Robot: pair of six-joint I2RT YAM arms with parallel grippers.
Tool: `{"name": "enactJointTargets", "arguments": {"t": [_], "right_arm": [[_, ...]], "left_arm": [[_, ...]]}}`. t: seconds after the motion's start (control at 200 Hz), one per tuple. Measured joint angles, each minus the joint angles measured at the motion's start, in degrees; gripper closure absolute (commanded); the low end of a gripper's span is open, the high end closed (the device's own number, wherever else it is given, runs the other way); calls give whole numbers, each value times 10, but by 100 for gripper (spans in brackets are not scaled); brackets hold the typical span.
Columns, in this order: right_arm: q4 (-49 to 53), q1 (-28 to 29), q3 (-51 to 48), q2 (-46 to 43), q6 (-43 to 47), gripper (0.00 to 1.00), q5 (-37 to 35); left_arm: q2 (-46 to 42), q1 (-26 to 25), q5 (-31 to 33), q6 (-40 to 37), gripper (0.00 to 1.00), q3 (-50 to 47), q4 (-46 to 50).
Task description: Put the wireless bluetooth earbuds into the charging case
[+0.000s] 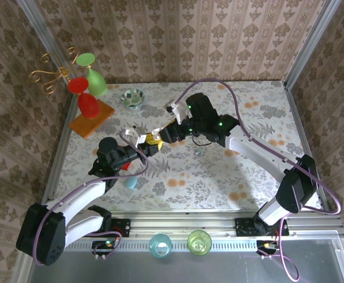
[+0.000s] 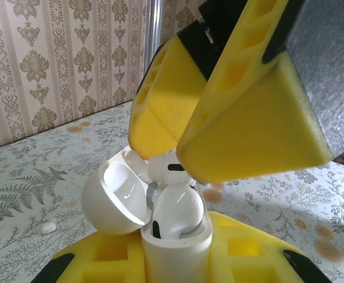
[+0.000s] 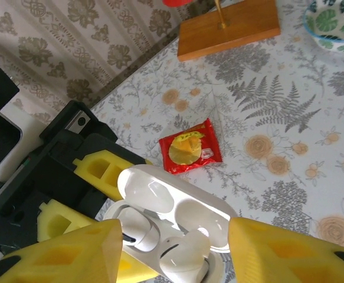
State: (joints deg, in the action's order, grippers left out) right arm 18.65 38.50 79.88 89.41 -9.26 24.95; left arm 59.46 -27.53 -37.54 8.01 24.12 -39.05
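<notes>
The white charging case (image 2: 174,250) stands upright with its lid (image 2: 115,197) swung open, and my left gripper (image 2: 174,259) is shut on its body. One white earbud (image 2: 180,212) sits in the near socket, tilted, with a second earbud (image 2: 167,171) behind it. In the right wrist view both earbuds (image 3: 186,256) (image 3: 135,227) lie in the case (image 3: 219,203). My right gripper (image 3: 174,253) hangs just over the case, open, its yellow fingers (image 3: 59,253) wide on either side and touching nothing. From above, the two grippers meet at the case (image 1: 151,140) left of centre.
A red snack packet (image 3: 190,147) lies on the table just beyond the case. A wooden stand (image 1: 91,118) with red and green cups is at the back left, a ceramic bowl (image 1: 134,97) beside it. A teal object (image 1: 130,181) lies by the left arm. A small white bit (image 2: 46,226) rests on the cloth.
</notes>
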Motion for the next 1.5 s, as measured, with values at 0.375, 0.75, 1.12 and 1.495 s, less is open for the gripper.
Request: {"name": "enactJointTargets", "arguments": {"t": [0.375,0.75,1.12,1.495], "right_arm": [[17,0,0,-30,-76,47,-118],[87,29,22,-24,-196,52,-162],[125,29,96,46,-216,54,-144],[150,29,120,70,-218,64,-125]], "left_arm": [[0,-2,25,-21,100,0,-8],[3,-10,102,-114,100,0,-17],[3,-21,119,-160,100,-1,-4],[9,-25,122,-180,100,-1,5]]}}
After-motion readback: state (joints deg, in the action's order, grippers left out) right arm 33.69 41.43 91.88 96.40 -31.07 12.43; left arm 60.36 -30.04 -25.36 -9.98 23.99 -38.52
